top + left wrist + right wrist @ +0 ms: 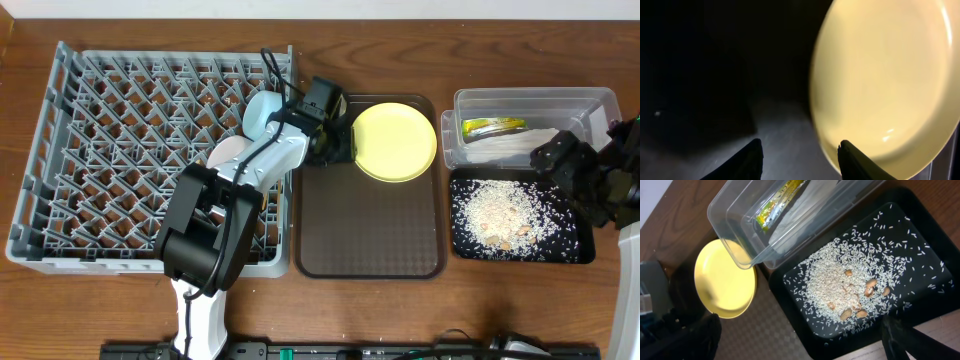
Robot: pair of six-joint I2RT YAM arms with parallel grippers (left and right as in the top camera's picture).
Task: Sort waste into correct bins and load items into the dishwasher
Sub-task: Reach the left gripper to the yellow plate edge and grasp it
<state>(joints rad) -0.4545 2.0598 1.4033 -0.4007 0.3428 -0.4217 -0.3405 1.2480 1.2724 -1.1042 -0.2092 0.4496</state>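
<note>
Items on the table, each placed from the brown rectangular serving tray (370, 230):

- Round yellow plate (395, 141): lies on the tray's far right corner.
- Left gripper (800, 150): low over the tray at the plate's left rim. Jaws partway apart. One fingertip (852, 160) is at the rim, contact not clear; the other stands clear over bare tray. Nothing clamped.
- Right gripper (800, 324): well right of the tray, above the black bin. Jaws spread wide, empty.
- Shallow glossy black rectangular tray (575, 250): just right of the tray, strewn with white-beige rice-like scraps (500, 212).
- Clear rectangular plastic tub (600, 100): right of the tray's far corner, holding a green-and-orange snack wrapper (495, 127) and crumpled white tissue (510, 150).
- Large grey plastic dish rack (100, 150): just left of the tray. A small light-blue bowl (260, 112) and a small white bowl (228, 152) stand in it on the tray side, partly hidden by the left arm.
</note>
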